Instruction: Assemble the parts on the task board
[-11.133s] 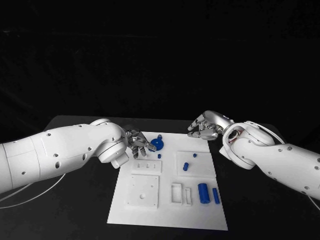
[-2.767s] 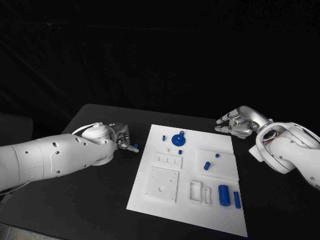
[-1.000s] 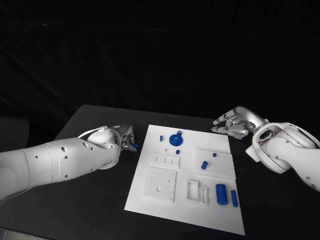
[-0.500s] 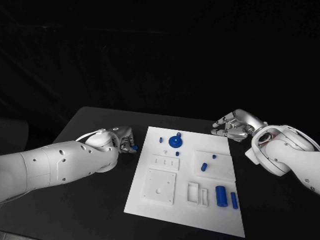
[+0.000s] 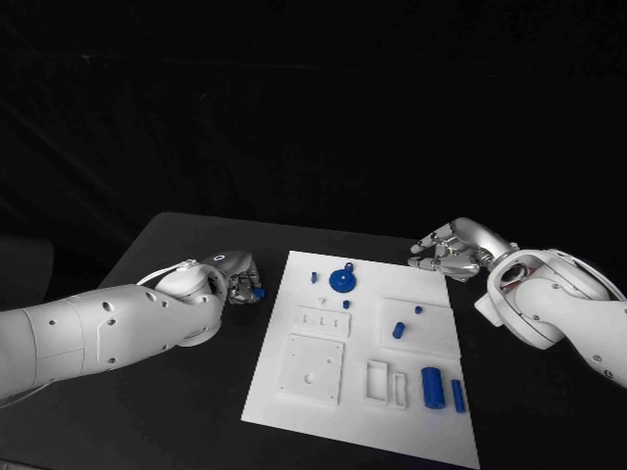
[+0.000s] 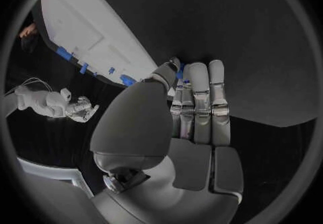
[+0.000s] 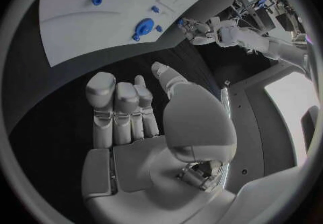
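Hiding blue part (image 5: 259, 292): left hand (image 5: 237, 281).

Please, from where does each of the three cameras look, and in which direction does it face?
Head view: on the robot's head, facing down at the black table; both arms enter, the task board between them.
Left wrist view: behind the left hand, which pinches a small blue part; faces the board's edge.
Right wrist view: behind the right hand, facing the board.
Shared: the blue round part on the board.
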